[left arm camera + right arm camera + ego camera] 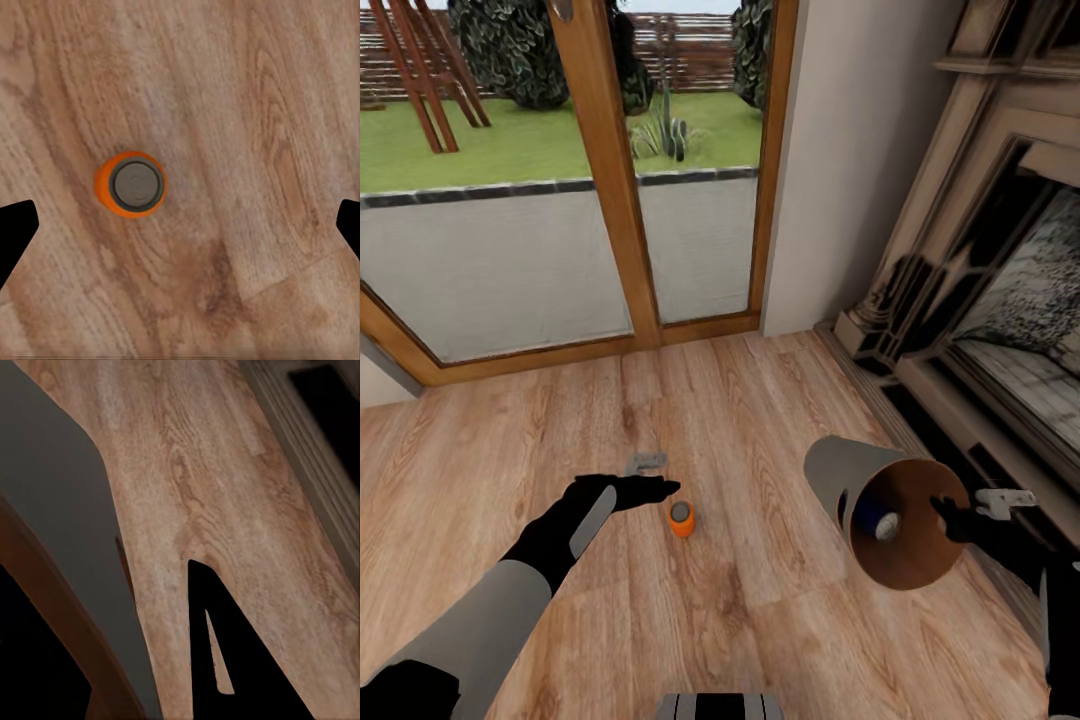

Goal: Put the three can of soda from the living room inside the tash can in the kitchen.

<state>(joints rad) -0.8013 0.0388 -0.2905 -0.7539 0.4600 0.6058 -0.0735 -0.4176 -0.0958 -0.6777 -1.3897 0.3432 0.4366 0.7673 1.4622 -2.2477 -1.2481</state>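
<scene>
One orange soda can [681,519] stands upright on the wood floor, seen from above as a grey top with an orange rim [129,184]. My left gripper [656,480] hovers over it, open, with the black fingertips [15,232] wide apart and the can off-centre between them. My right gripper [952,520] is shut on the rim of the grey trash can [850,470], held tilted above the floor with its brown inside facing me. A dark blue can [875,520] lies inside it. In the right wrist view the bin wall [60,547] sits beside one finger [225,660]. A third can is hidden or out of view.
A wood-framed glass patio door [610,180] fills the far side, with the garden behind it. A beige wall [850,150] and the fireplace surround [970,300] with its low hearth step close off the right. Plank floor [740,420] spreads around the can.
</scene>
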